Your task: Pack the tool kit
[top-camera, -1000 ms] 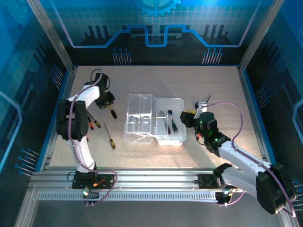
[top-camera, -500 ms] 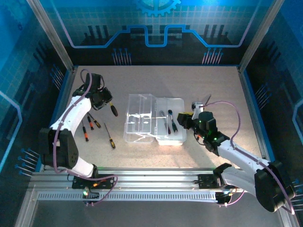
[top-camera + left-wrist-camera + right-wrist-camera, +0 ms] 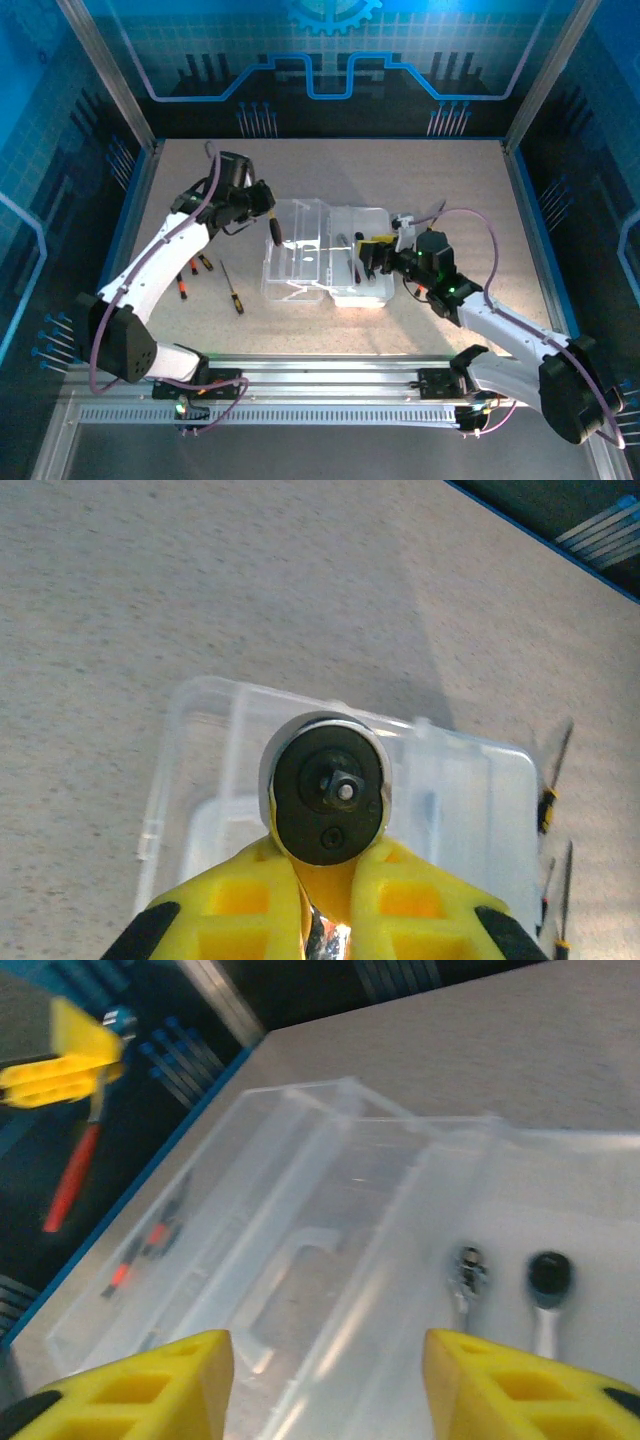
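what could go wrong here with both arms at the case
The left claw and the open right claw are both close over the open case, so they might collide. The red-handled tool dangles from the left claw, gripped near one end; it could swing, slip, or catch the lid.

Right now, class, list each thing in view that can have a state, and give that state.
Case: open, lid folded back.
Left gripper: jaws shut on round-headed tool, over the case.
Right gripper: jaws open, empty.
Two tools: lying in the case.
Screwdrivers: loose on the table.
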